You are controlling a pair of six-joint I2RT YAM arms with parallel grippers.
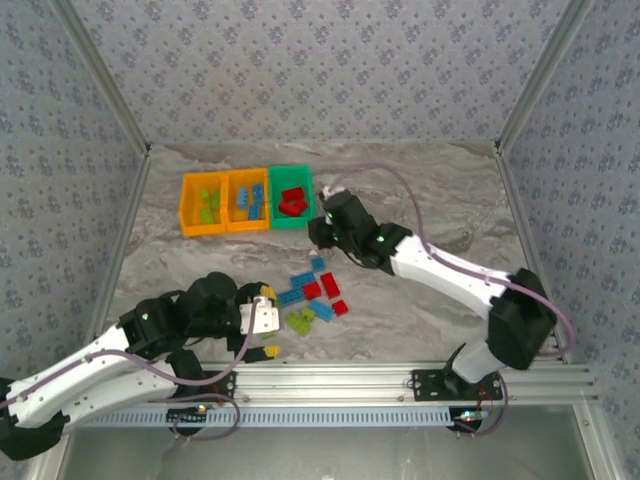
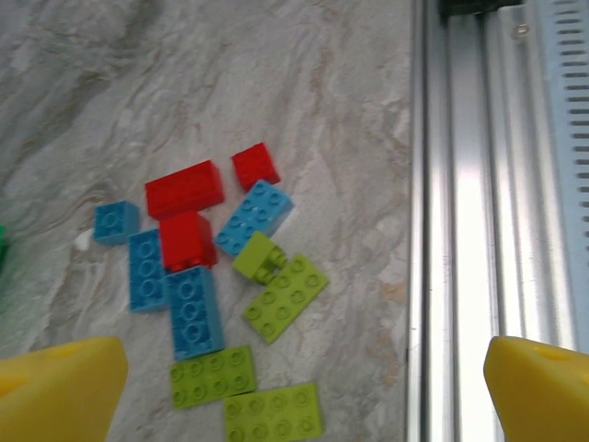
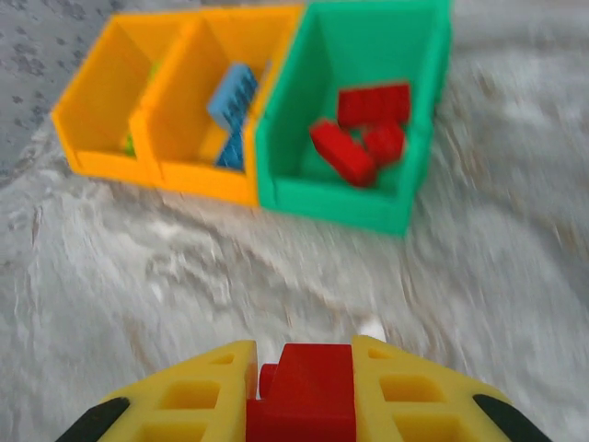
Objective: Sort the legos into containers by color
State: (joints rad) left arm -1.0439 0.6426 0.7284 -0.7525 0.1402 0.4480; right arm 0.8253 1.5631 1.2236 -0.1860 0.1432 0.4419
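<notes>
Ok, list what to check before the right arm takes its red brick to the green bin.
1. Right gripper shut on the red brick: ok.
2. Red brick seated square between the fingers: cannot tell, the wrist view is blurred.
3. Green bin holds red bricks alone: ok.
4. Green bin upright, top open: ok.
5. Left gripper open, holding nothing, by the loose bricks and away from the bin: ok.

three bins (image 1: 228, 200) side by side behind the loose bricks (image 1: 312, 295).
</notes>
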